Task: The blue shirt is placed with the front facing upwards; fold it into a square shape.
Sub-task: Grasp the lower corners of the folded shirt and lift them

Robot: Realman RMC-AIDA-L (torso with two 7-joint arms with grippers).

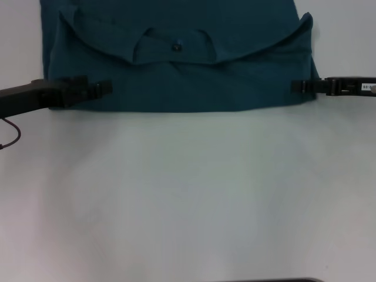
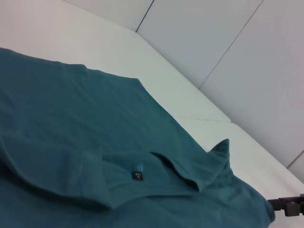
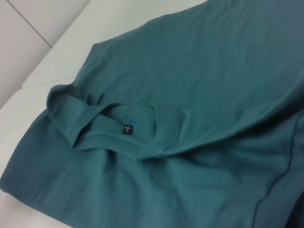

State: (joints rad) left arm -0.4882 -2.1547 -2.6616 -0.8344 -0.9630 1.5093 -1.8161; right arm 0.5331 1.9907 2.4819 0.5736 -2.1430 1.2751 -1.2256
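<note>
The blue shirt [image 1: 176, 82] lies folded at the far side of the white table, plain teal with no letters showing except on the collar label. Its ribbed collar [image 1: 173, 50] with a small dark label [image 1: 176, 45] faces up on the top layer, and the folded edge runs straight along the near side. The label [image 2: 137, 175] and collar also show in the left wrist view, and the label [image 3: 127, 129] in the right wrist view. My left gripper [image 1: 101, 88] rests at the shirt's near left corner, over the cloth. My right gripper [image 1: 298, 87] sits at the near right edge; it also shows as the right gripper [image 2: 289, 206] in the left wrist view.
The white table [image 1: 188, 194] spreads wide in front of the shirt toward me. A red cable [image 1: 12, 132] hangs by the left arm. Pale wall panels [image 2: 228, 42] stand beyond the table's far edge.
</note>
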